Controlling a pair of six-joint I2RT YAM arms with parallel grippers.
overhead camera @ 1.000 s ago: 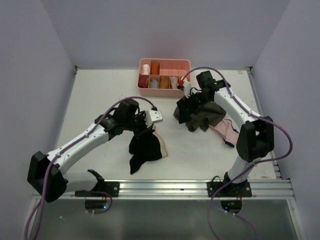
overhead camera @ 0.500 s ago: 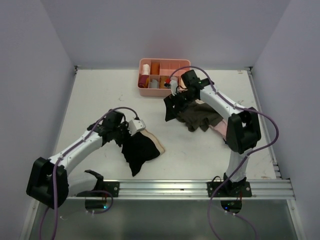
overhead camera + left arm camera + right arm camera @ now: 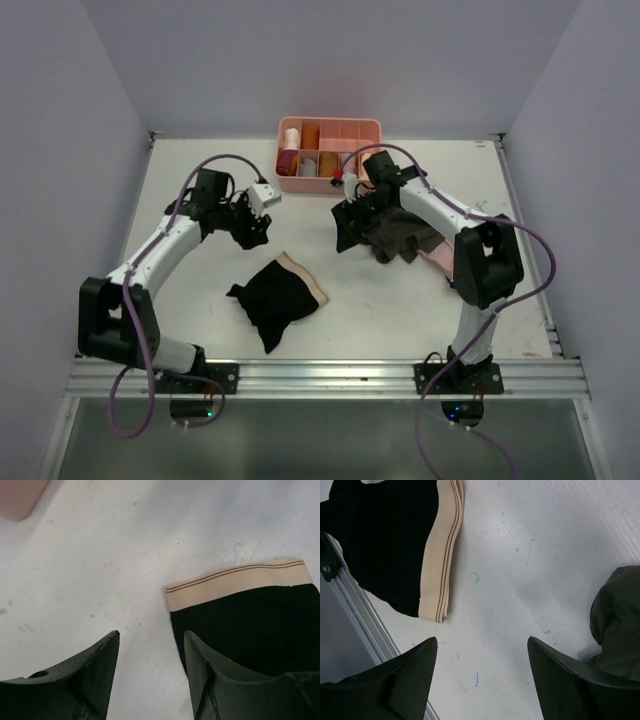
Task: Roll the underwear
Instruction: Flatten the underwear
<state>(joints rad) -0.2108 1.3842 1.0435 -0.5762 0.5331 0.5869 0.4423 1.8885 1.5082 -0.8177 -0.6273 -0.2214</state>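
The underwear [image 3: 272, 302] lies loose on the table near the front middle, black with a beige waistband [image 3: 306, 280] along its right edge. My left gripper [image 3: 256, 234] hovers behind it and to the left, open, nothing in it. In the left wrist view the left gripper [image 3: 151, 636] stands over bare table, with the underwear [image 3: 255, 625] just right of one finger. My right gripper [image 3: 343, 238] hangs open and empty at the left edge of the olive garment. From the right wrist, the right gripper [image 3: 481, 640] shows table beside the olive garment, the underwear [image 3: 380, 535] further off.
An olive-brown garment [image 3: 402, 236] is heaped at the right, over a pale pink garment [image 3: 447, 264]. A pink compartment tray [image 3: 365, 126] with rolled items stands at the back. A metal rail [image 3: 330, 374] runs along the near edge.
My left gripper has opened and let go of the underwear, then pulled back and left. The underwear now lies on the table. My right gripper shifted left off the olive garment.
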